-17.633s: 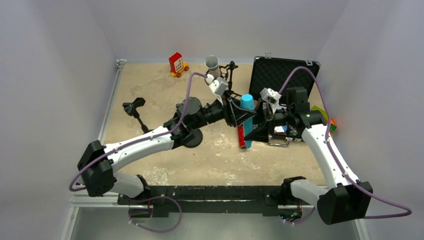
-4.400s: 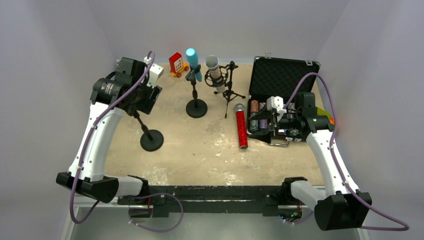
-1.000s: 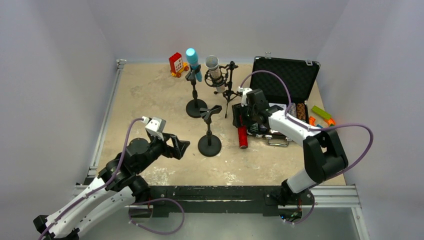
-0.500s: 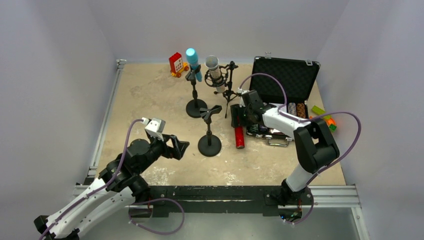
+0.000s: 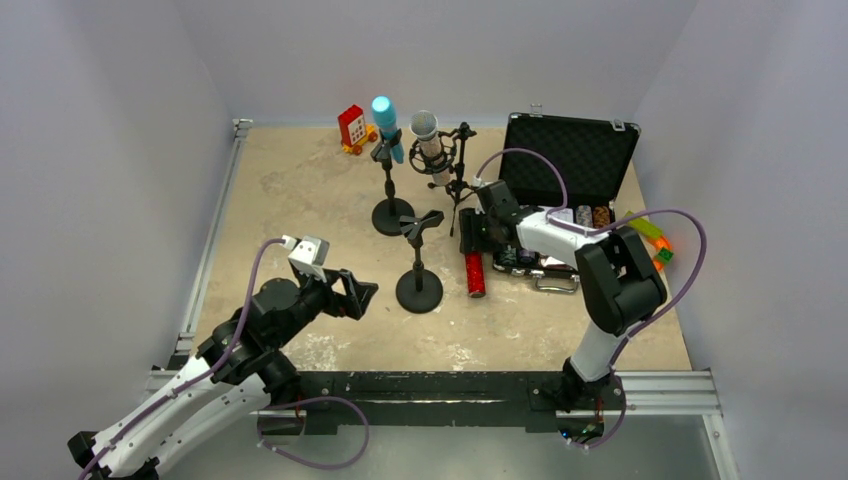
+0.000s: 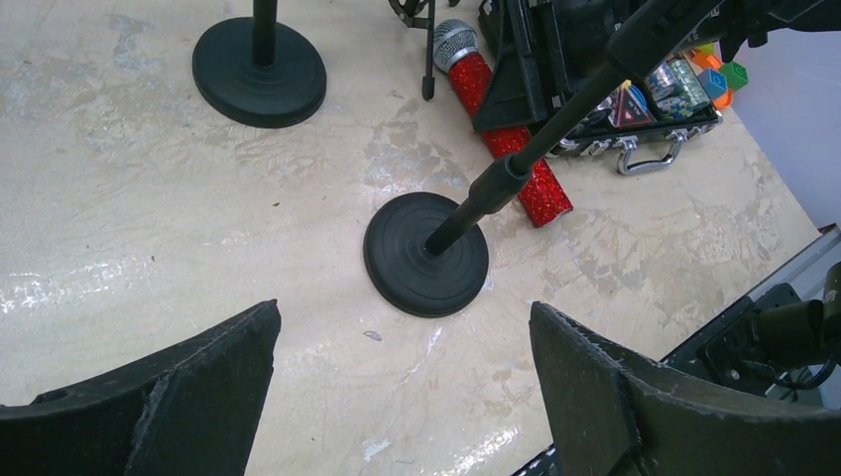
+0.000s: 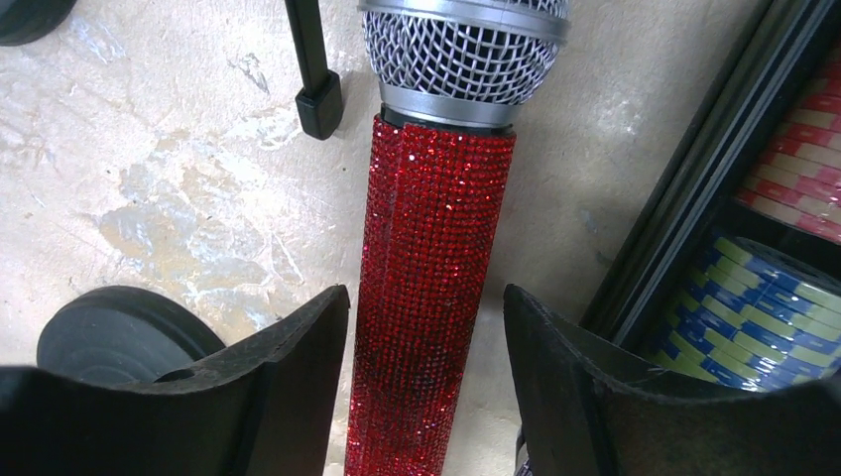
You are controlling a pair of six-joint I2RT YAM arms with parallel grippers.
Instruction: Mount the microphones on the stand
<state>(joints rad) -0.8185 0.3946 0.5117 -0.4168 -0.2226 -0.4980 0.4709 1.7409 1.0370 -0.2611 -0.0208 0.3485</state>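
The red-glitter microphone [image 5: 474, 272] [image 7: 436, 258] lies flat on the table, its grey mesh head pointing away from me. My right gripper [image 5: 478, 236] [image 7: 426, 297] is open and straddles its body: the left finger is against it and a gap remains on the right. An empty stand [image 5: 419, 288] [image 6: 426, 255] with a clip on top stands just to its left. The light blue microphone [image 5: 383, 118] and the silver one [image 5: 427, 135] sit in their own stands at the back. My left gripper [image 5: 355, 293] [image 6: 404, 312] hangs open and empty, near the empty stand's base.
An open black case [image 5: 568, 150] holding poker chips lies right beside the red microphone. A red toy [image 5: 352, 128] sits at the back and coloured blocks [image 5: 650, 235] at the right edge. A tripod leg [image 7: 315, 79] stands close to the microphone's head.
My right gripper has come down over the red microphone and its jaws have narrowed; the microphone has shifted slightly left. The left arm has moved down and to the side.
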